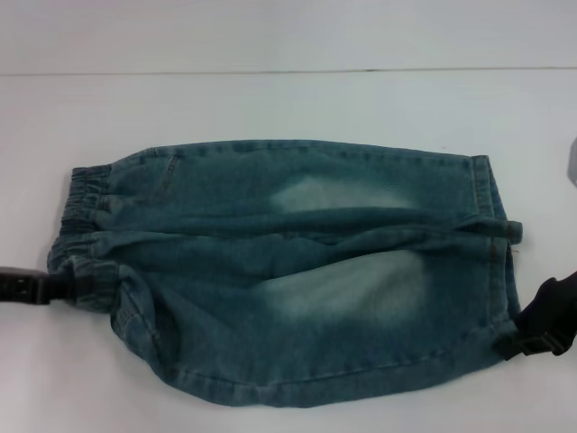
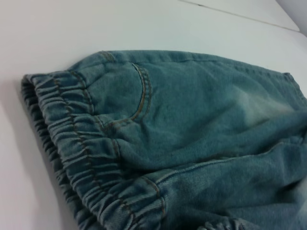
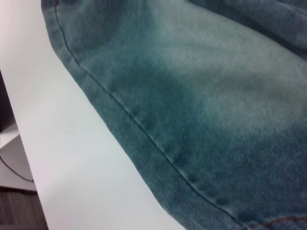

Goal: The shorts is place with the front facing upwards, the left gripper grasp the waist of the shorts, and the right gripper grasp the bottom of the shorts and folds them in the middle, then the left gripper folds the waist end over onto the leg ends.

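Note:
Blue denim shorts (image 1: 297, 271) lie flat on the white table (image 1: 288, 104), front side up, with the elastic waist (image 1: 81, 225) at the left and the leg ends (image 1: 491, 244) at the right. My left gripper (image 1: 56, 287) is at the near corner of the waist, shut on the bunched waistband. The left wrist view shows the gathered waistband (image 2: 81, 158) and a pocket seam (image 2: 141, 96) close up. At the near corner of the leg hem, my right gripper (image 1: 521, 345) touches the cloth. The right wrist view shows the stitched side seam (image 3: 144, 134) lying on the table.
The table's far edge (image 1: 288, 70) runs across the back. In the right wrist view the table's side edge drops off to a dark floor (image 3: 14, 191) with a thin cable. A grey object (image 1: 572, 162) pokes in at the right border.

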Robot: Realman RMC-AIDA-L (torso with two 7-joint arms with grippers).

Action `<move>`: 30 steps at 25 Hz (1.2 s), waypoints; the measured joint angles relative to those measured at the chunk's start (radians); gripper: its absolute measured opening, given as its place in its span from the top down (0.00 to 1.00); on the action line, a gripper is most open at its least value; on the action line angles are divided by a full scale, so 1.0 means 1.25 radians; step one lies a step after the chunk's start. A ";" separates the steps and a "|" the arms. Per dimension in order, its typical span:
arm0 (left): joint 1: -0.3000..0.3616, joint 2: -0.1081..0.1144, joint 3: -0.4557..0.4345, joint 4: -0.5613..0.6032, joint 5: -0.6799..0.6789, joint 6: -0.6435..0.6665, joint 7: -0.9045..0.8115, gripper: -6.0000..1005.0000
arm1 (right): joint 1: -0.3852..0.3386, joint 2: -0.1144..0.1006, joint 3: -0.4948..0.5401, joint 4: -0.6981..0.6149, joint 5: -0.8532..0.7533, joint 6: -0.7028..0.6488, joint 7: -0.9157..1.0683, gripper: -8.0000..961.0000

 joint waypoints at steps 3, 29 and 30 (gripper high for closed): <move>-0.007 0.004 -0.002 0.007 0.000 -0.008 -0.069 0.95 | -0.004 -0.006 0.063 0.000 0.017 -0.024 -0.024 0.98; -0.029 -0.020 -0.049 -0.073 -0.295 -0.336 -0.201 0.93 | -0.066 0.020 0.265 0.233 0.521 0.457 -0.252 0.98; -0.029 -0.020 -0.049 -0.073 -0.295 -0.336 -0.201 0.93 | -0.066 0.023 0.265 0.241 0.539 0.478 -0.268 0.98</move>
